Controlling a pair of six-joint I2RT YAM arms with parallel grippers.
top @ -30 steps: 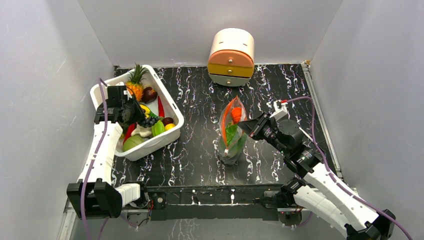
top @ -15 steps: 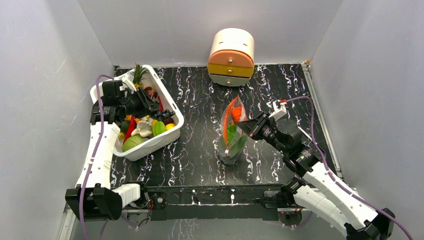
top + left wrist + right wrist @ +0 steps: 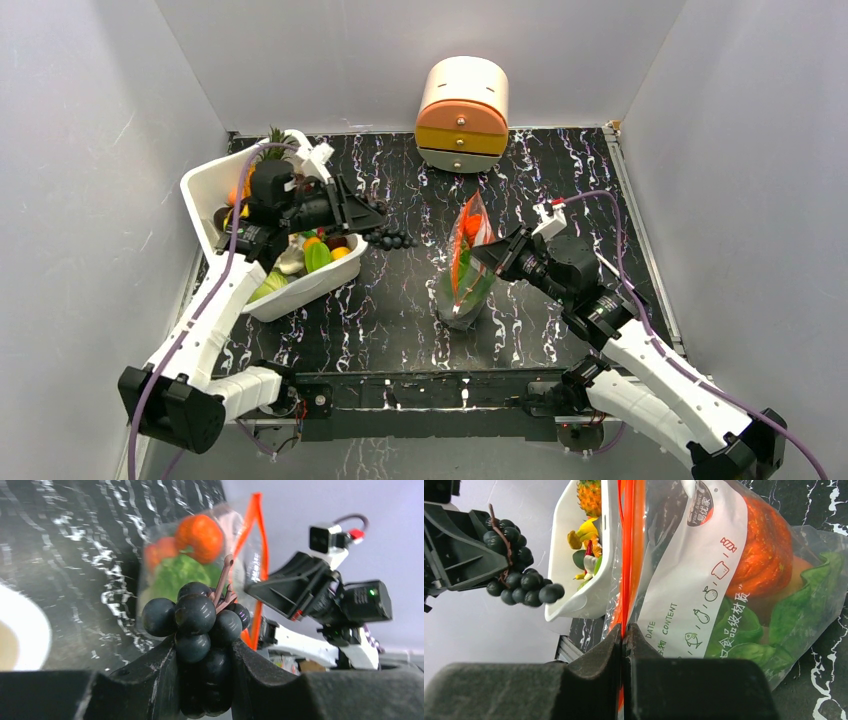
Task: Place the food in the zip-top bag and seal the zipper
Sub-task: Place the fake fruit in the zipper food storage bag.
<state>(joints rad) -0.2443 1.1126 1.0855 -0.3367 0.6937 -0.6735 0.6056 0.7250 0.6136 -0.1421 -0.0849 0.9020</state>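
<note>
Grapes (image 3: 200, 620) are clamped in the left gripper (image 3: 202, 649), left of centre in the top view, just past the tub (image 3: 203, 190). The bag (image 3: 462, 272) is held upright mid-frame, its zipper (image 3: 626, 555) pinched in the clenched right gripper (image 3: 625, 636). The mouth looks narrow, so the bunch is best brought right over the gap before being dropped.

Top camera: high, near side, looking down. Wrist cameras: close, facing each other, sharing zip-top bag (image 3: 694, 580).
</note>
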